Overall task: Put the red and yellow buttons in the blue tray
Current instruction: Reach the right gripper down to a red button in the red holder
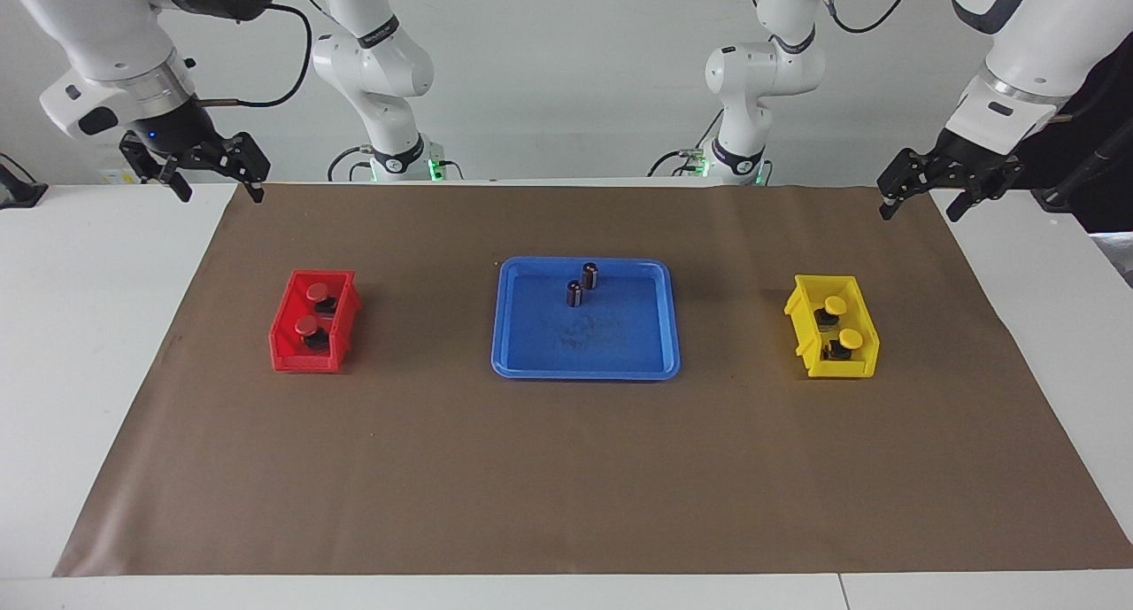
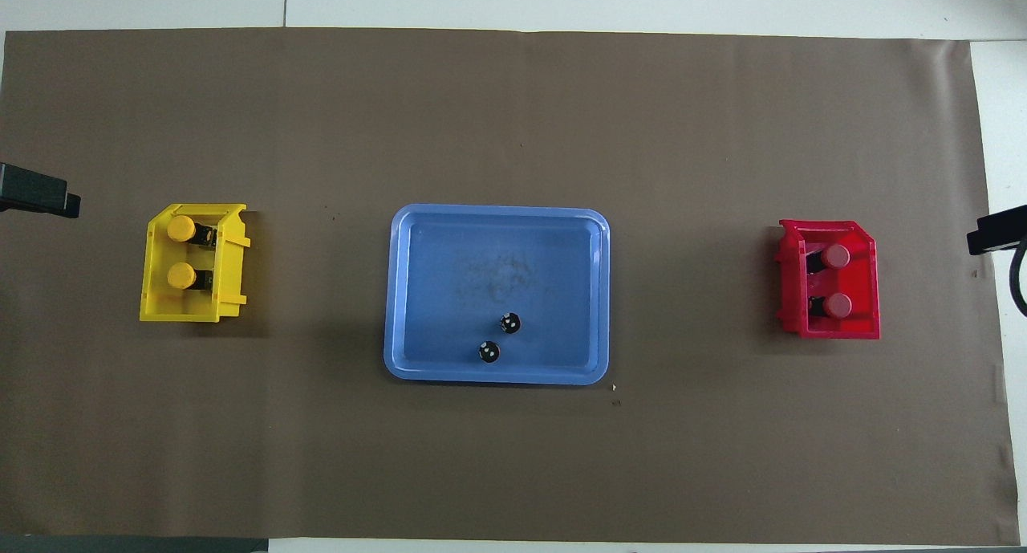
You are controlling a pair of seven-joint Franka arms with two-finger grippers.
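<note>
Two red buttons (image 1: 317, 291) (image 1: 307, 327) sit in the red bin (image 1: 301, 360) toward the right arm's end. Two yellow buttons (image 1: 835, 305) (image 1: 851, 338) sit in the yellow bin (image 1: 841, 368) toward the left arm's end. The blue tray (image 1: 584, 374) lies between the bins in the middle of the mat and holds no buttons. My right gripper (image 1: 219, 185) hangs open and empty by the middle of the mat's right end. My left gripper (image 1: 921, 204) hangs open and empty by the middle of the mat's left end. Both arms wait.
Two dark capless cylinders (image 1: 590, 275) (image 1: 574, 293) stand upright in the blue tray, in the part nearer to the robots. A brown mat (image 1: 566, 468) covers most of the white table.
</note>
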